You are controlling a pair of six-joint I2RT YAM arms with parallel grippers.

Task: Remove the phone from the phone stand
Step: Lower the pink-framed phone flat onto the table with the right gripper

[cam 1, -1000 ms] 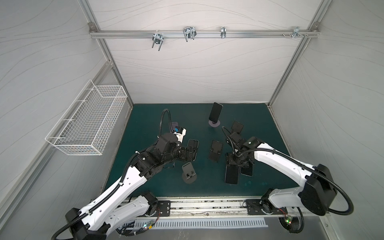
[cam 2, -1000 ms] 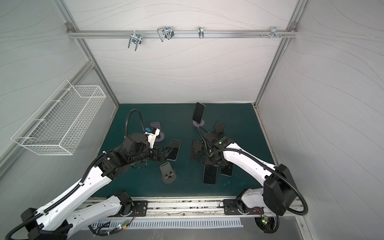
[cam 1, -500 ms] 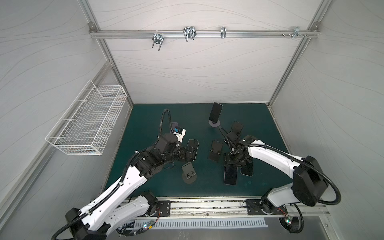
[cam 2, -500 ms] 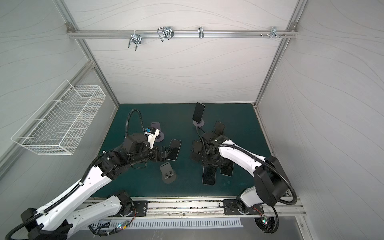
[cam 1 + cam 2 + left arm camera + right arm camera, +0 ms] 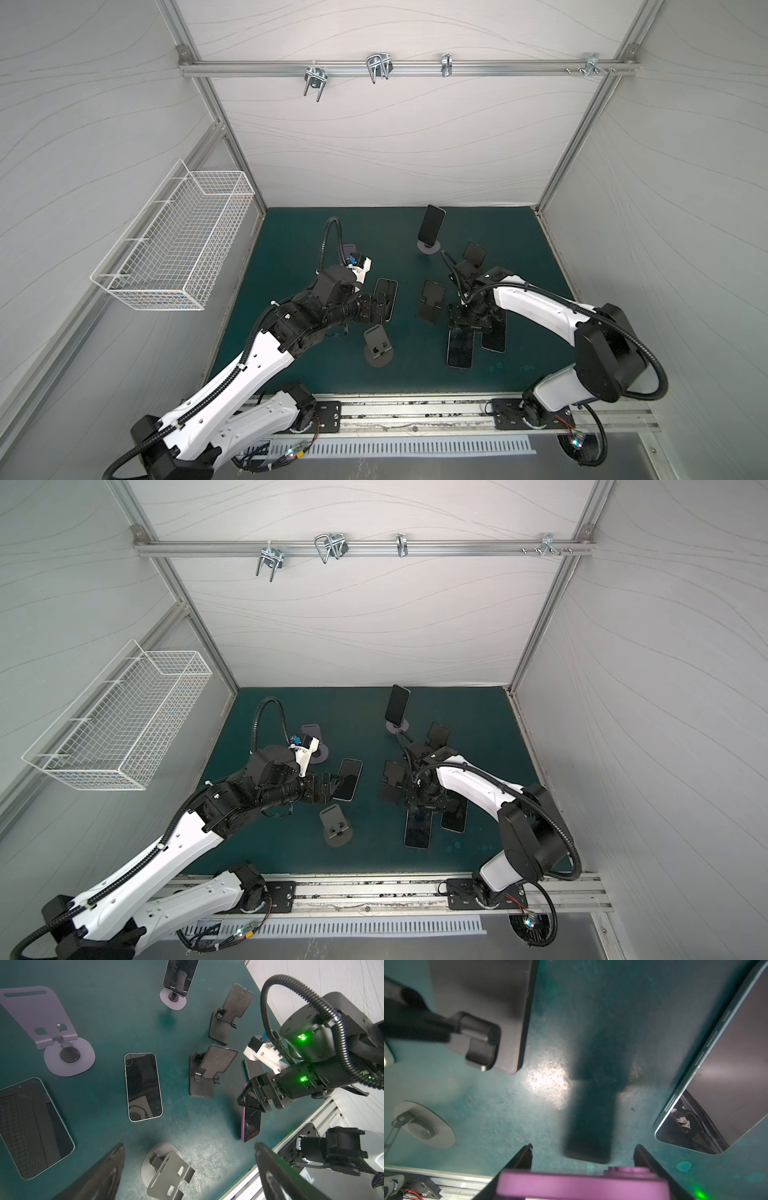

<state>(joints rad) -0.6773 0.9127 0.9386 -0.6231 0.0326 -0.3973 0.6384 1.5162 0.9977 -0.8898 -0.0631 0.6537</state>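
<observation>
Nearest, right of the black folding stand, the right end effector pinches the purple phone across its long edges; judged stiff, slick, glass-fragile. Left end effector: spread, left of that stand. Beyond it, a second phone sits docked.

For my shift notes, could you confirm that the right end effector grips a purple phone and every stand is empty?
Not quite: the right end effector grips the purple phone, but the back stand holds a dark phone, as both top views show.
</observation>
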